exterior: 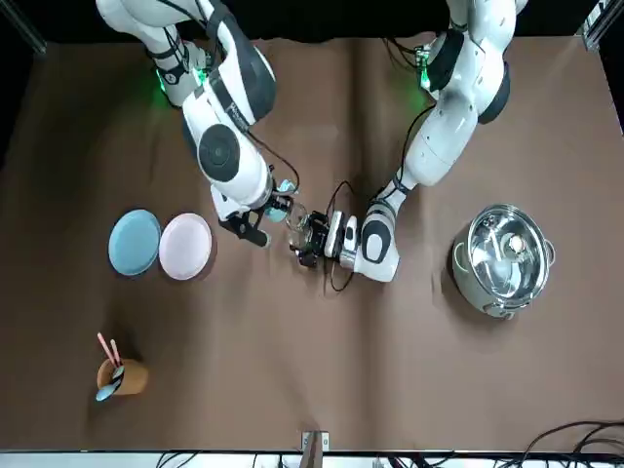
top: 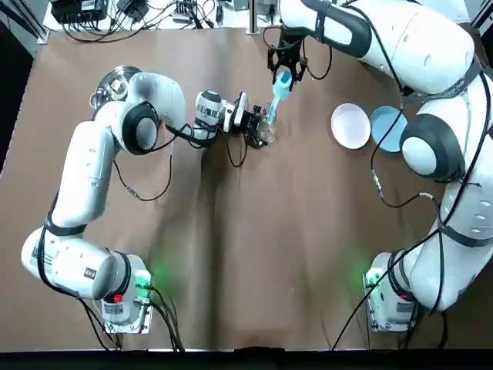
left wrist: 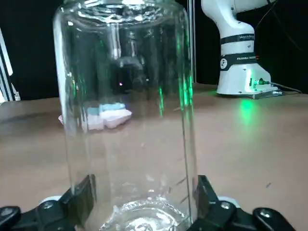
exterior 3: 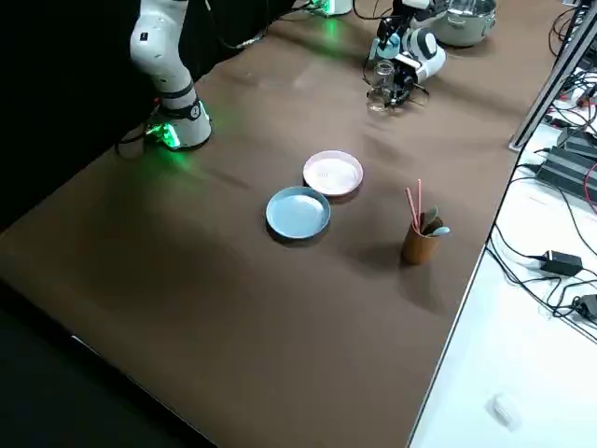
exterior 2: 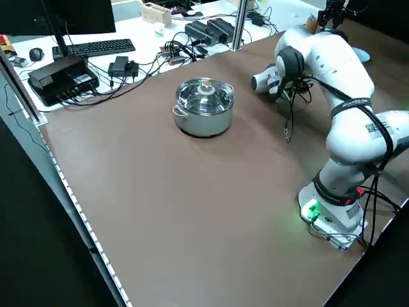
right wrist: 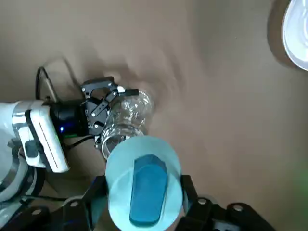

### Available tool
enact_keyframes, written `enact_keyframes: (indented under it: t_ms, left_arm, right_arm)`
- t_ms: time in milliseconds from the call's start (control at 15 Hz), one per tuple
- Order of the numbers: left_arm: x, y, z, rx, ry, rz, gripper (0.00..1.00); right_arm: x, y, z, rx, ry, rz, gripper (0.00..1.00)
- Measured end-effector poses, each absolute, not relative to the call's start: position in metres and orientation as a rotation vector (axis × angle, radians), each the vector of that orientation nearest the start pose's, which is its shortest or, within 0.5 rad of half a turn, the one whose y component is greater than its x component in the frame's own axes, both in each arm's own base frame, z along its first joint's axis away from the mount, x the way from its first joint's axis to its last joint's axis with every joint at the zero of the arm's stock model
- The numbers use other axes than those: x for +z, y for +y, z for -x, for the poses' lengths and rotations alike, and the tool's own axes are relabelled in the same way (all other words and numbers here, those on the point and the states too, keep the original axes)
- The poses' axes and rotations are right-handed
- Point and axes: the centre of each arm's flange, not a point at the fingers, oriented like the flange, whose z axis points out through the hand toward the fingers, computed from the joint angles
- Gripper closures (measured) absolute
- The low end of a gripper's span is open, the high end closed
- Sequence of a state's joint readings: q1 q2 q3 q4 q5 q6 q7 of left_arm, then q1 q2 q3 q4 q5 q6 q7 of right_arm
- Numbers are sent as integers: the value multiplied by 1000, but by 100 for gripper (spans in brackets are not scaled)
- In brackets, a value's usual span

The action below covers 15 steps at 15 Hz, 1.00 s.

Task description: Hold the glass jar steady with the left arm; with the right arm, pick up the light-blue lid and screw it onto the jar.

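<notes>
In the top view I see the jar (top: 267, 135) upright on the table (top: 231, 254), with the left hand (top: 260, 129) clamped on its lower part from the side. The right hand (top: 283, 75) hangs above the jar and a little past it, shut on the lid (top: 277, 96). Lid and jar are apart. A pale plate (top: 350, 126) and a blue plate (top: 387, 128) lie side by side well off on the jar's right-arm side. A pot (top: 115, 81) sits well off on the jar's other side.

From the front, a cup (exterior: 121, 374) of straws stands farther from the jar than the plates.

From the right side, I see the lid above but off to one side of the jar's mouth with a clear gap between them.

On the left wrist camera the jar fills the frame, its base pinched between the two fingers (left wrist: 82, 195).

On the right wrist camera the lid sits flat between that hand's fingers (right wrist: 94, 192), partly covering the jar below it.
</notes>
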<state>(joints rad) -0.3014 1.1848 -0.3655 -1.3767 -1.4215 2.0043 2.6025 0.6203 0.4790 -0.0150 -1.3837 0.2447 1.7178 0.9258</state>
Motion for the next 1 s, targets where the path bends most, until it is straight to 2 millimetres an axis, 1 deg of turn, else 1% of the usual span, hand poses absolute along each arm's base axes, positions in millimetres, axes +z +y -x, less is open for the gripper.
enact_keyframes:
  t_ms: [67,133,200,333,467,733,1000]
  left_arm:
    - [45,-437,-536,994,-1479,-981,7]
    - [45,-437,-536,994,-1479,-981,7]
    - [45,-437,-536,994,-1479,-981,7]
    - [45,-437,-536,994,-1479,-981,7]
    - [45,-437,-536,994,-1479,-981,7]
    - [45,-437,-536,994,-1479,-981,7]
    - [45,-437,-536,994,-1479,-981,7]
  right_arm:
    - [428,415,-543,405,534,3003,32]
    - [427,431,-530,393,475,3026,32]
    - [427,438,-525,375,449,3040,32]
    - [428,449,-520,304,410,3057,32]
    - [428,455,-520,248,385,3064,32]
    - [420,461,-516,219,360,3073,32]
    - [421,469,-516,162,344,3046,32]
